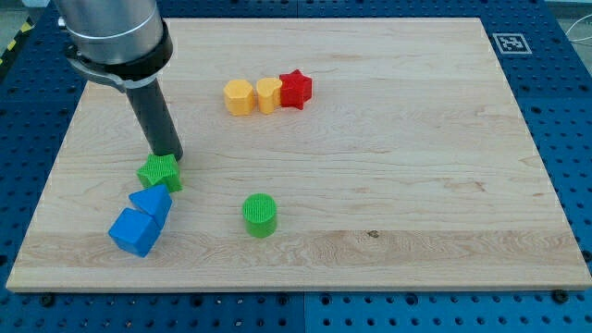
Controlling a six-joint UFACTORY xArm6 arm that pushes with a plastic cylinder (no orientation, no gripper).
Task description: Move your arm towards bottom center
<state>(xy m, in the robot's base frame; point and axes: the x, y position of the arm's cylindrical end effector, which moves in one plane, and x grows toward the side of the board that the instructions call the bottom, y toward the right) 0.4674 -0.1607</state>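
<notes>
My tip [169, 154] stands at the view's left, right at the top edge of a green star block [159, 173]. Below that star lie a blue triangular block [152, 202] and a blue cube [134, 231], touching each other in a diagonal line. A green cylinder [260, 214] stands alone near the bottom center, to the right of my tip and lower in the view. Near the top center, a yellow hexagon block [239, 96], a second yellow block [269, 93] and a red star [296, 89] sit in a touching row.
The wooden board [416, 185] rests on a blue perforated table. A black-and-white marker tag [510, 43] is at the board's top right corner. The arm's grey body [111, 37] fills the top left.
</notes>
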